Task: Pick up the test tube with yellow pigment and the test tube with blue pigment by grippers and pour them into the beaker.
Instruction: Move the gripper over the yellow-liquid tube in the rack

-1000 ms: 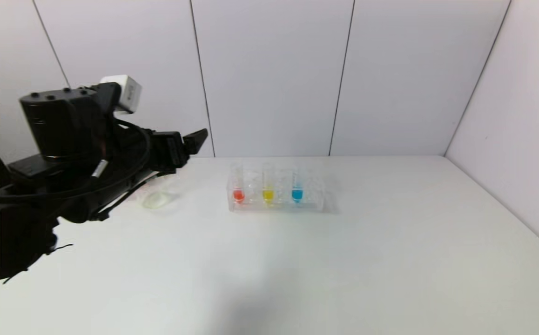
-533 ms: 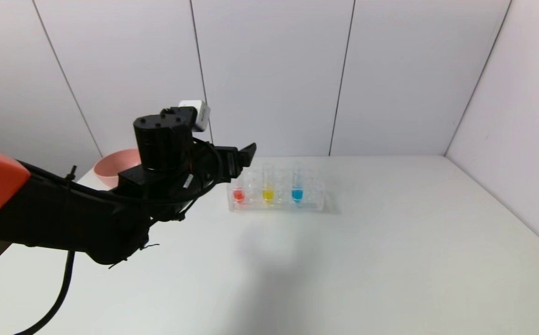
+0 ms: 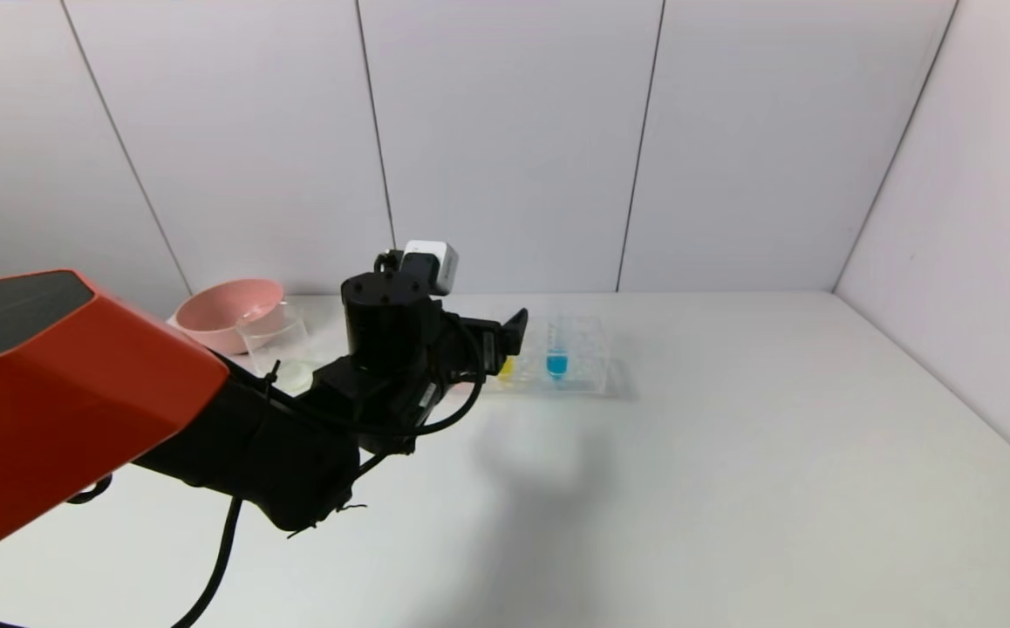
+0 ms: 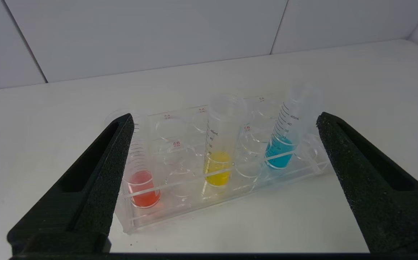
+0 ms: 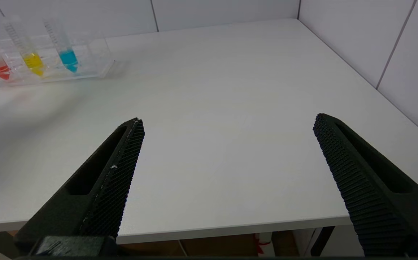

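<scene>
Clear plastic rack (image 4: 227,187) on the white counter (image 3: 732,453) holds the test tube with yellow pigment (image 4: 219,144) and the test tube with blue pigment (image 4: 284,139), both graduated. Left hand (image 4: 223,126) hovers spread wide before them. Beaker (image 3: 274,336) stands beside a pink bowl (image 3: 226,314). Right hand (image 5: 227,124) gapes wide over the counter's near edge.

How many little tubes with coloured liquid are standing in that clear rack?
3, all upright in one row of the clear rack: the red-orange tube at one end, the test tube with yellow pigment in the middle, the test tube with blue pigment at the other end.
</scene>
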